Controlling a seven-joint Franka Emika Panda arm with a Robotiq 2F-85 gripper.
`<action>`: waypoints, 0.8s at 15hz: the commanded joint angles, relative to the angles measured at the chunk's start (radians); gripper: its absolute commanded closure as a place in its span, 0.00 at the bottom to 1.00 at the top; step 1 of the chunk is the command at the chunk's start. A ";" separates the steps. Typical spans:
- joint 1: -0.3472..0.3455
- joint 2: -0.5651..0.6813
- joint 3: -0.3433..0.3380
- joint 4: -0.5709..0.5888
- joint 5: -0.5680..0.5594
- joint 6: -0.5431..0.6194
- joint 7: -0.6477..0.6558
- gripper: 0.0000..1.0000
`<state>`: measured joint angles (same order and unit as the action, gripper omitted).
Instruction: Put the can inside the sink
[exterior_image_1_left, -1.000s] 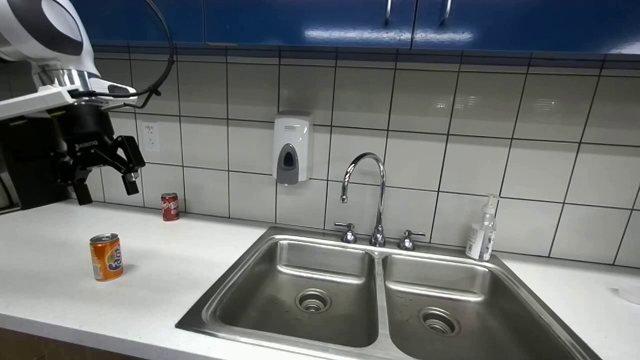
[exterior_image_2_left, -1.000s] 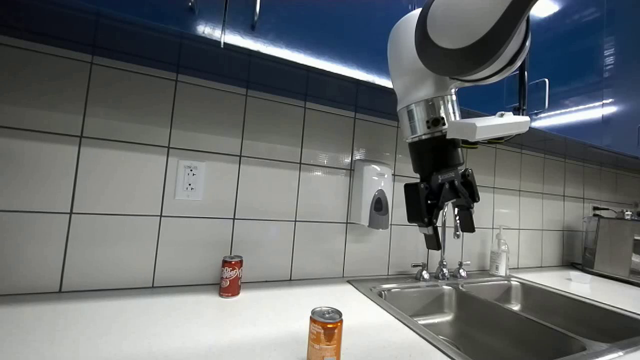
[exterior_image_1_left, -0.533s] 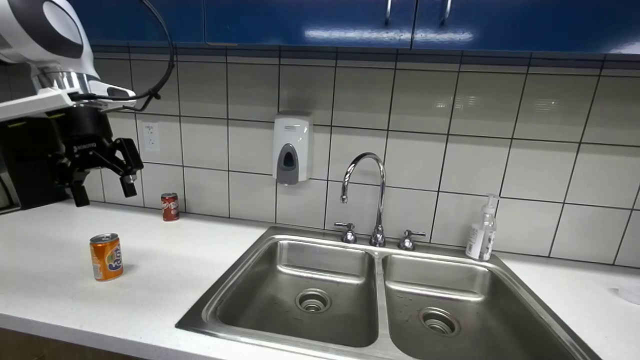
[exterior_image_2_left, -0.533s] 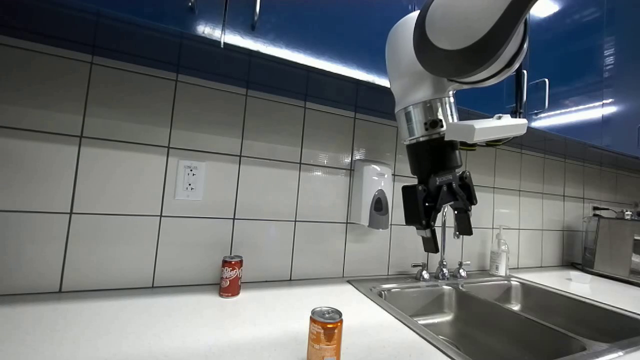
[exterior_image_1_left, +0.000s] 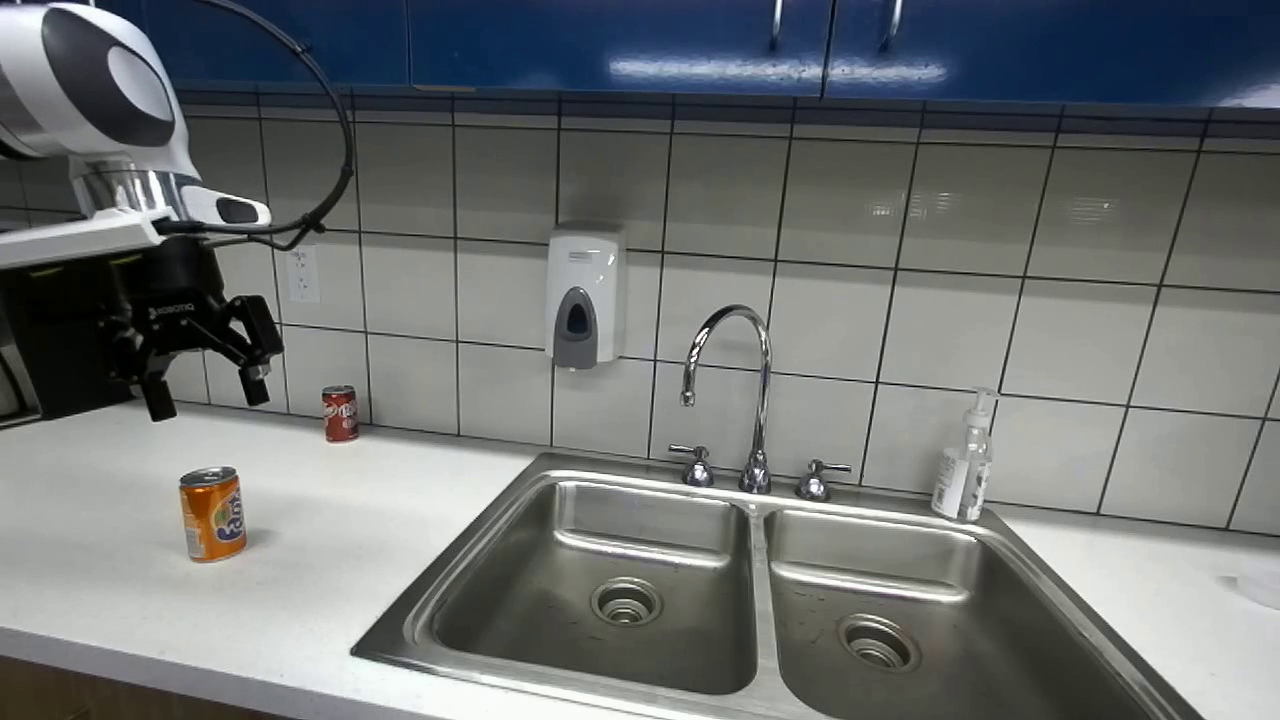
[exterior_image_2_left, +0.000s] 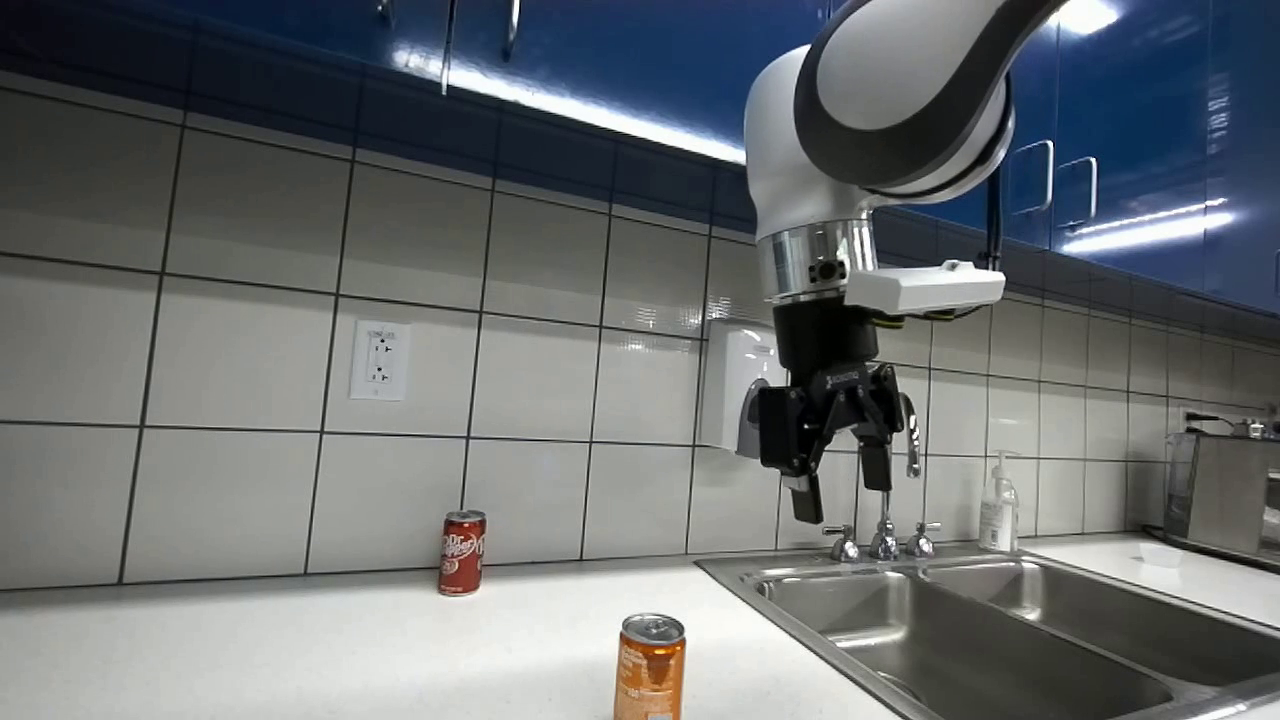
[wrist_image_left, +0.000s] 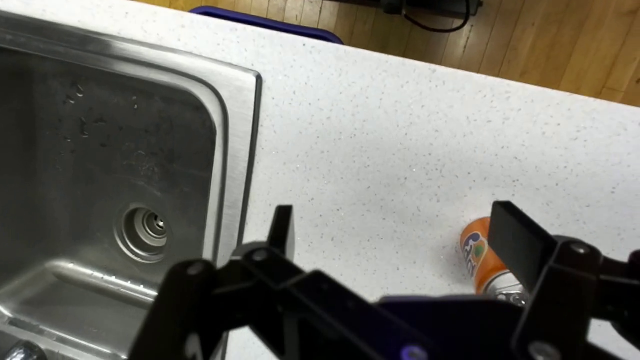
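Jaws spread wide, the gripper (exterior_image_1_left: 208, 397) hangs over the white counter (exterior_image_1_left: 330, 520). In an exterior view, the orange can (exterior_image_1_left: 213, 515) stands at its six o'clock; wide counter runs from the can to the edge of the sink (exterior_image_1_left: 460, 560), at three o'clock.

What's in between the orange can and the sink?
Just bare white countertop. In both exterior views, nothing stands between the orange can and the sink.
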<state>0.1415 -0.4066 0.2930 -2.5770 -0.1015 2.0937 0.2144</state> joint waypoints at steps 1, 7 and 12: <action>0.028 0.082 0.009 0.052 0.032 0.057 0.062 0.00; 0.078 0.247 0.057 0.144 0.046 0.135 0.175 0.00; 0.101 0.378 0.042 0.209 0.042 0.169 0.212 0.00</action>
<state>0.2338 -0.1084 0.3422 -2.4248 -0.0581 2.2533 0.3903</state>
